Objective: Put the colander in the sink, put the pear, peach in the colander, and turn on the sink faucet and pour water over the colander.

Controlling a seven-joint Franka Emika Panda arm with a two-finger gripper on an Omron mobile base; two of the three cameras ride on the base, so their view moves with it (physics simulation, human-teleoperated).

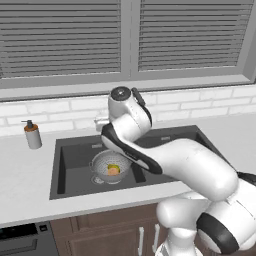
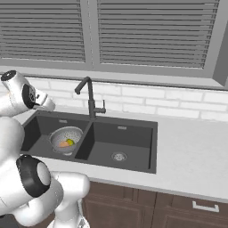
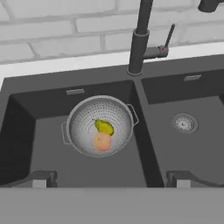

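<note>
Wide-open gripper (image 3: 107, 179) hangs above the sink (image 3: 153, 144), holding nothing. Colander (image 3: 100, 126) sits in the left basin, pear (image 3: 104, 127) touching peach (image 3: 102, 141) inside. Right base view reveals the faucet (image 2: 90, 99); left base view catches a soap bottle (image 1: 32, 134) on the pale counter (image 1: 25, 185).

Glossy white rounded arm (image 1: 200, 170) segments with black joint bands.

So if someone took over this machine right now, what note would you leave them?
Fingers: open, holding nothing, above the sink's front edge.
Colander: in the left basin, with the pear and peach inside, touching.
Faucet: no water running; spout points right in the hand view.
Done: colander and fruit placed.
Left: turn on the faucet and pour water over the colander.
</note>
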